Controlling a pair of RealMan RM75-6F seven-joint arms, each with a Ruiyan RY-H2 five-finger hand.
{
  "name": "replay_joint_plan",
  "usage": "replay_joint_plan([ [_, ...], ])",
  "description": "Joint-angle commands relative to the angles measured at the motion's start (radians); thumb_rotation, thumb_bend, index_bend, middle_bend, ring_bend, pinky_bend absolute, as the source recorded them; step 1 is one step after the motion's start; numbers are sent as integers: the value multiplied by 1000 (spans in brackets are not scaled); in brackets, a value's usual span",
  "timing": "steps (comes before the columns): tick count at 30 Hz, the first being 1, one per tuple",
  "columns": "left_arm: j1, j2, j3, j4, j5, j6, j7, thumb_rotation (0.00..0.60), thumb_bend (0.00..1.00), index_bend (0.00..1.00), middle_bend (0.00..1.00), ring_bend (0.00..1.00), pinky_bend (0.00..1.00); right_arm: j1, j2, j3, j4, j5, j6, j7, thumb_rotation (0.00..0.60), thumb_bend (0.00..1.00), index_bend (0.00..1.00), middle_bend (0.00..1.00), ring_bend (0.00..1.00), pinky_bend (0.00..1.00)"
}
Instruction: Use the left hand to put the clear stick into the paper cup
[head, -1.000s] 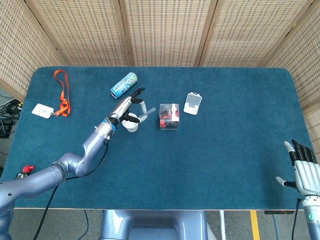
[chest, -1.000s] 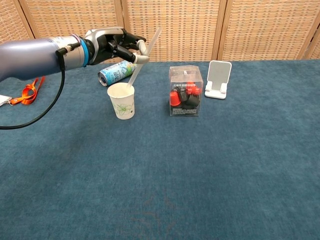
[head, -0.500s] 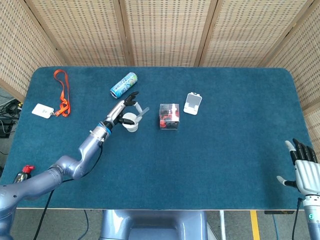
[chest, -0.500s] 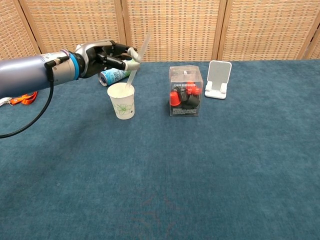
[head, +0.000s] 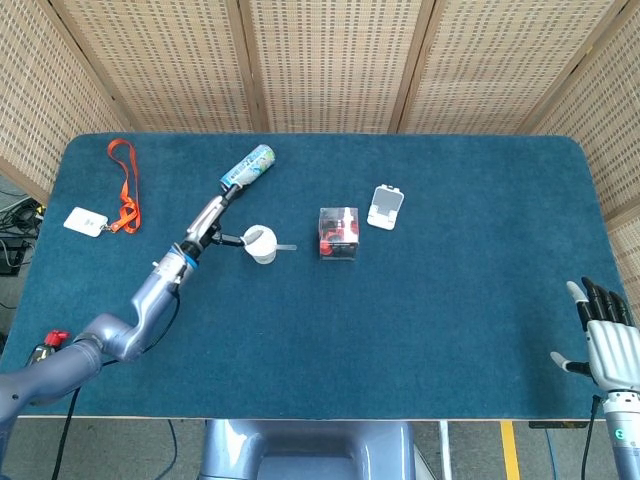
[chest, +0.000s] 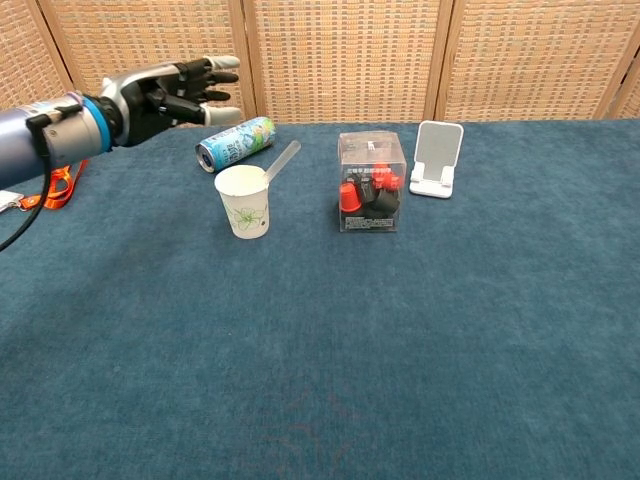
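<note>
The clear stick (chest: 281, 162) sits in the paper cup (chest: 243, 200) and leans over its rim. The left robot hand (chest: 165, 92) is up and to the side – fingers spread, holding nothing. The right robot hand (head: 606, 342) waits by the worktop (chest: 420, 330) edge, fingers apart.

On the blue table there is one white paper cup (chest: 243, 200), one clear plastic stick (chest: 281, 162), one light blue drink can (chest: 235, 142) lying on its side, one clear plastic box (chest: 370, 196) of red and black bits, one white phone stand (chest: 436, 158), and one orange lanyard (head: 124, 184) with one white badge (head: 85, 221).
</note>
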Motion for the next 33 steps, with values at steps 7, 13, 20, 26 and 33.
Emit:
replay_joint_plan([
  [7, 194, 168, 64, -225, -18, 280, 551, 600, 293, 15, 0, 0, 0, -9, 1, -2, -17, -17, 31, -23, 600, 49, 46, 0, 0, 0],
  [13, 345, 286, 126, -438, -69, 430, 947, 600, 293, 0, 0, 0, 0, -17, -1, -7, -42, -36, 62, -66, 600, 50, 46, 0, 0, 0],
  [20, 485, 347, 206, -563, -92, 556, 1174, 600, 292, 0, 0, 0, 0, -26, 1, -8, -67, -38, 81, -99, 600, 50, 35, 0, 0, 0],
  [26, 584, 390, 272, -619, -102, 618, 1294, 600, 141, 0, 0, 0, 0, -28, 8, -7, -82, -28, 78, -115, 600, 50, 17, 0, 0, 0],
  [33, 647, 416, 292, -655, -82, 673, 1326, 600, 95, 0, 0, 0, 0, -27, 9, -11, -88, -35, 76, -121, 600, 50, 9, 0, 0, 0],
])
